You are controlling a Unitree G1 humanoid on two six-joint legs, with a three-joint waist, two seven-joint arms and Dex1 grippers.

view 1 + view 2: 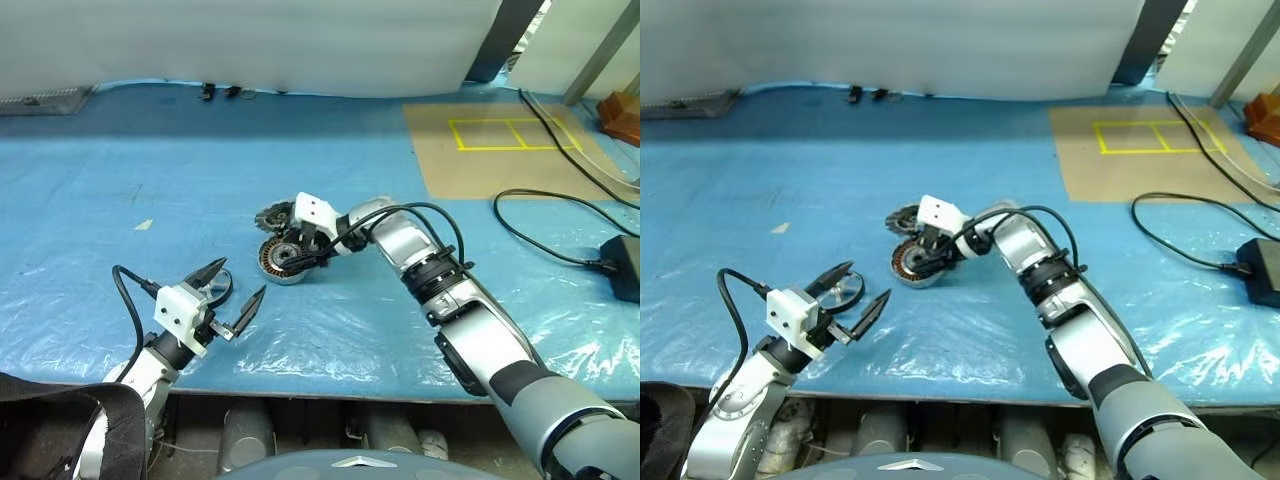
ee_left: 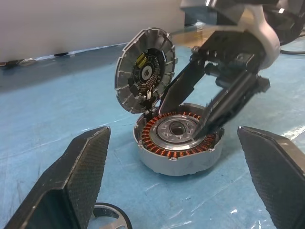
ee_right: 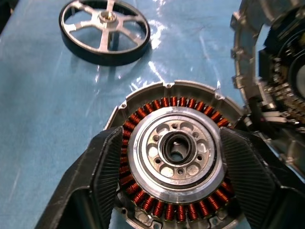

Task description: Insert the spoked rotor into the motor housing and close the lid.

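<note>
I am watching my right gripper [image 3: 171, 191] hovering right over the motor housing [image 2: 178, 143], its two fingers standing apart, one on each side of the copper ring, gripping nothing that I can see. The lid [image 2: 145, 76] is hinged up behind the housing, just past my right fingertips, so the cavity is lying open and waiting.

The rotor [image 3: 105, 31] is not in yet. It is lying flat on the blue sheet [image 1: 120, 180], well beyond the housing as seen from the right gripper, and below and to one side of my left gripper [image 1: 238, 290], whose fingers are spread wide and empty.

So I am judging that we are at the step before insertion: housing opened, rotor still to be fetched. The next move calls for the left gripper to drop, close on the rim of the rotor, and carry it across. The right gripper needs to clear the opening first, or steady the housing wall from the side. The rotor must go down level and centred on the hub; magnets may snatch it sideways.
</note>
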